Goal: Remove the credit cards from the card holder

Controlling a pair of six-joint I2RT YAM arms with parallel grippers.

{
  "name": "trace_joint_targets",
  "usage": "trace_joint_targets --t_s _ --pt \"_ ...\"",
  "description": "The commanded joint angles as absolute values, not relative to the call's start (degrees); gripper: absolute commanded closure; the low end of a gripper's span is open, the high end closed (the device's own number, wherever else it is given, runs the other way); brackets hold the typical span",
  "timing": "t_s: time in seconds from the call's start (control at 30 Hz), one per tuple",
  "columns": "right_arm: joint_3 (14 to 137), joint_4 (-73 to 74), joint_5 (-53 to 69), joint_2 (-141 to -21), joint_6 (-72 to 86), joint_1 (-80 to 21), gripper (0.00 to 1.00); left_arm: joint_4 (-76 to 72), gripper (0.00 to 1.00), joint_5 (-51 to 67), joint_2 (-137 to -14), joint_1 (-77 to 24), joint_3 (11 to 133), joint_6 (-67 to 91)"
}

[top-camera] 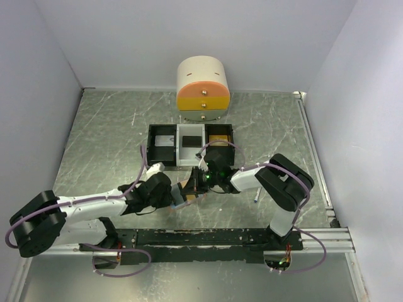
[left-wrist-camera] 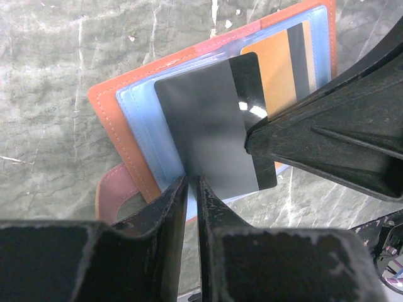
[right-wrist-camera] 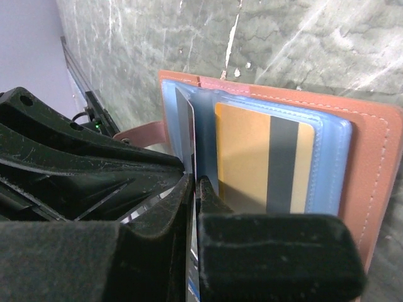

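The card holder [left-wrist-camera: 107, 107], tan-brown with light blue sleeves, lies open between the two grippers near the table's front [top-camera: 189, 189]. My left gripper [left-wrist-camera: 192, 182] is shut on the near edge of its blue sleeve. A dark grey credit card [left-wrist-camera: 201, 126] sticks partly out of that sleeve, with a black glossy band along its right side. My right gripper [right-wrist-camera: 196, 182] is shut on this card, which shows edge-on [right-wrist-camera: 186, 119] in the right wrist view. One of its fingers [left-wrist-camera: 315, 145] covers the middle of the card's right edge. An orange-gold card [right-wrist-camera: 252, 157] with a dark stripe sits inside the other sleeve.
A black-and-white compartment tray [top-camera: 191, 143] stands just behind the grippers. A cream and orange drawer unit [top-camera: 202, 90] is at the back wall. A slim pen [top-camera: 257, 196] lies by the right arm. The holder's strap [left-wrist-camera: 113, 192] rests on the table.
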State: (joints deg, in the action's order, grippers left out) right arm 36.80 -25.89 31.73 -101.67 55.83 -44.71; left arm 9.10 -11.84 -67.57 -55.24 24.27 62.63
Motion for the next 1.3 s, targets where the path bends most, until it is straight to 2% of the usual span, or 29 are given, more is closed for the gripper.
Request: trace_joint_targets --t_s 0.0,0.47,0.77,0.93,1.17,1.27 --pt "36.94 -23.35 29.40 -99.45 54.41 -44.91 0.98 12.92 0.77 -13.37 -66.04 -55.48 23.17 62.56" --pt "32.10 -26.65 25.58 -95.52 59.83 -45.34 1.00 14.91 0.75 -13.92 -61.76 -55.46 24.06 62.46" --pt "23.65 -37.23 22.34 -95.54 69.78 -48.75 1.00 9.30 0.66 -7.50 -56.85 -55.46 25.47 57.16" --pt "22.26 -37.74 19.09 -94.67 71.63 -50.30 1.00 5.02 0.64 -4.24 -58.79 -55.46 24.41 56.59" --pt "22.84 -38.58 19.48 -96.11 71.46 -50.29 1.00 6.80 0.69 -4.79 -65.81 -55.66 25.25 57.57" --pt "23.03 -38.62 19.51 -95.77 70.95 -50.27 1.00 12.08 0.74 -11.63 -66.26 -57.02 26.00 60.79"
